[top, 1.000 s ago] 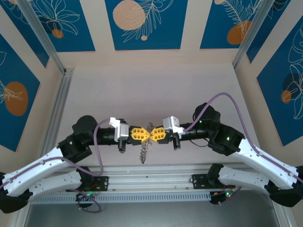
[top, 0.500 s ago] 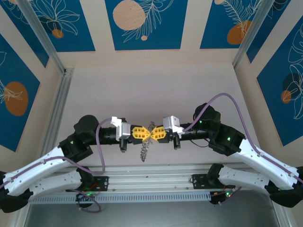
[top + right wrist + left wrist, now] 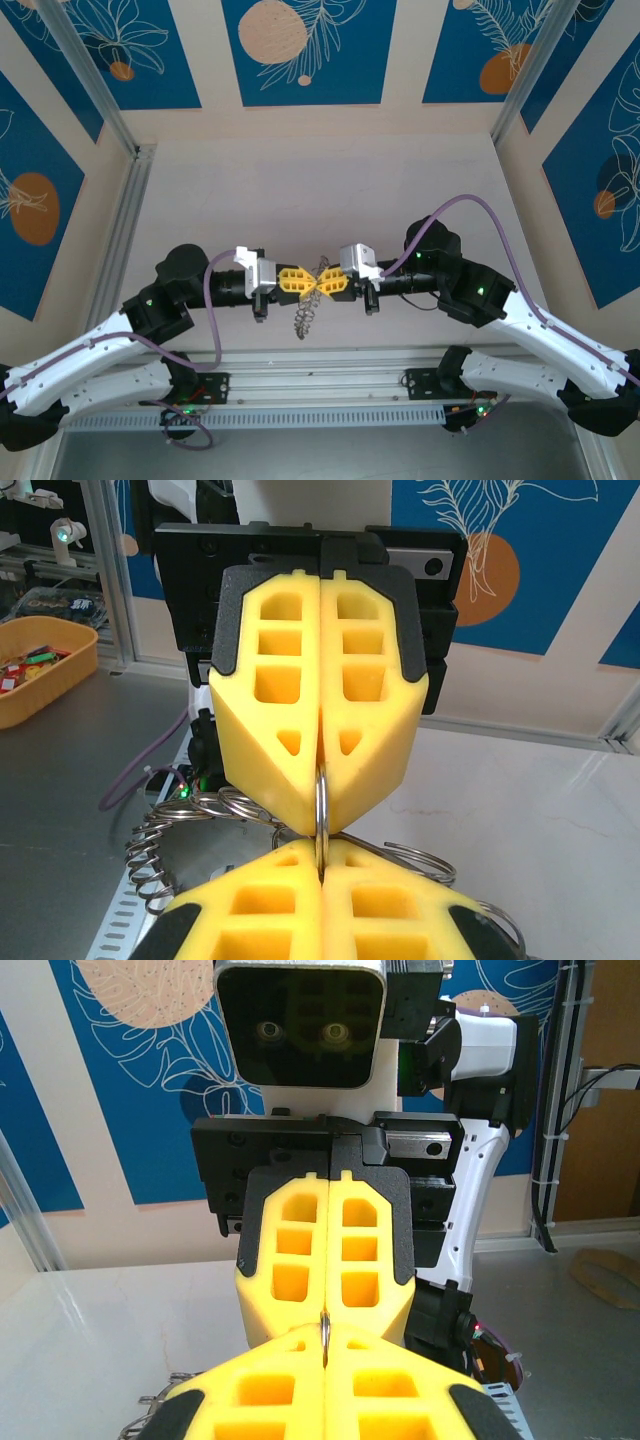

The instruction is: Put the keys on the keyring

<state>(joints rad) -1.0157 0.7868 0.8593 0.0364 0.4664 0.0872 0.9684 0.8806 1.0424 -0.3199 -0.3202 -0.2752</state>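
My left gripper and right gripper meet tip to tip above the table's near middle, both shut. A thin metal ring is pinched edge-on between the two pairs of yellow fingers and shows as a sliver in the left wrist view. It belongs to the keyring, whose grey wavy wire loop hangs below the fingertips. Its coils spread on either side of my right gripper. My left gripper faces the right one's fingers. The keys are hidden.
An orange bin of small parts stands beyond the left arm. An aluminium rail runs along the near edge between the arm bases. Frame posts rise at the back corners. The pale tabletop stretches behind the grippers.
The right wrist has shifted slightly left and the left wrist slightly right, pressing the fingertips closer. The hanging loop has risen a little. Both stay shut.
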